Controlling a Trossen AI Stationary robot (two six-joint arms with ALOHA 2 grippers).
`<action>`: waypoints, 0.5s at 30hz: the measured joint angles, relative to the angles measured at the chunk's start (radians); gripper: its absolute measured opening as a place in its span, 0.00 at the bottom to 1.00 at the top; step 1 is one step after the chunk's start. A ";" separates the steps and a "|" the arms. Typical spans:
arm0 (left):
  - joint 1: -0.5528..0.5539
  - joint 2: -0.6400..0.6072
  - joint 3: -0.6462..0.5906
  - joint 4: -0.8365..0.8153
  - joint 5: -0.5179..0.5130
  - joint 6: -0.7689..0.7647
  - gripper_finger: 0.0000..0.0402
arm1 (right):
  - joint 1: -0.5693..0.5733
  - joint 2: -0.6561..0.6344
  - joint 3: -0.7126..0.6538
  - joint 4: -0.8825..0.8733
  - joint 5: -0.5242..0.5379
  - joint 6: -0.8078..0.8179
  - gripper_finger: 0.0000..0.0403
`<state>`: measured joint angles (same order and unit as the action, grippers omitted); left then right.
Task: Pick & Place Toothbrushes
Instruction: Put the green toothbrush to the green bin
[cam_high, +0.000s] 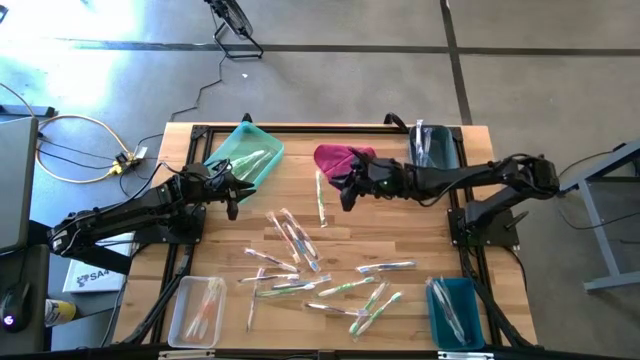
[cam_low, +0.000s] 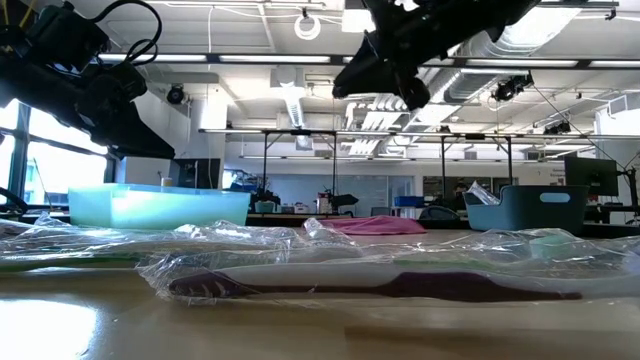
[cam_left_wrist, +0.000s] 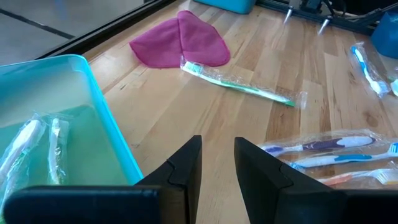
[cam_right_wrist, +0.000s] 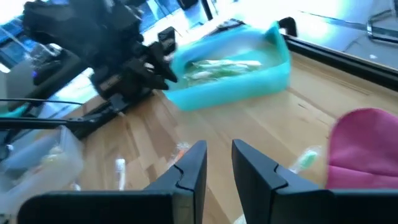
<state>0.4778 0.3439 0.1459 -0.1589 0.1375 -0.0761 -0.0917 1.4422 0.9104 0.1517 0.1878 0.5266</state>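
Observation:
Several wrapped toothbrushes (cam_high: 300, 260) lie scattered flat on the wooden table's middle; one in its wrapper (cam_low: 370, 283) lies close to the low camera. A green one (cam_high: 321, 200) lies next to the magenta cloth (cam_high: 340, 158). More toothbrushes (cam_left_wrist: 37, 149) rest in the light teal tray (cam_high: 245, 155). My left gripper (cam_left_wrist: 217, 155) hovers open beside that tray's near right corner, nothing between its fingers. My right gripper (cam_right_wrist: 219, 158) hangs open above the table just near of the cloth (cam_right_wrist: 367, 146), pointing toward the left arm, holding nothing.
A dark teal bin (cam_high: 435, 145) stands at the far right. A blue bin (cam_high: 455, 310) with toothbrushes is at the near right and a clear bin (cam_high: 195, 310) at the near left. Bare wood (cam_high: 400, 225) lies below the right arm.

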 joint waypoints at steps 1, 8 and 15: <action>0.000 0.000 0.000 0.000 0.001 0.000 0.23 | 0.007 0.004 0.000 0.014 -0.004 0.000 0.17; 0.000 0.000 0.000 0.000 0.003 0.000 0.23 | 0.058 0.045 -0.001 0.104 -0.003 0.000 0.17; 0.000 0.000 0.000 0.001 0.002 0.000 0.23 | 0.081 0.109 0.000 0.205 0.003 0.003 0.17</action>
<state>0.4778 0.3443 0.1459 -0.1582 0.1394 -0.0761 -0.0109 1.5513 0.9104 0.3570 0.1905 0.5293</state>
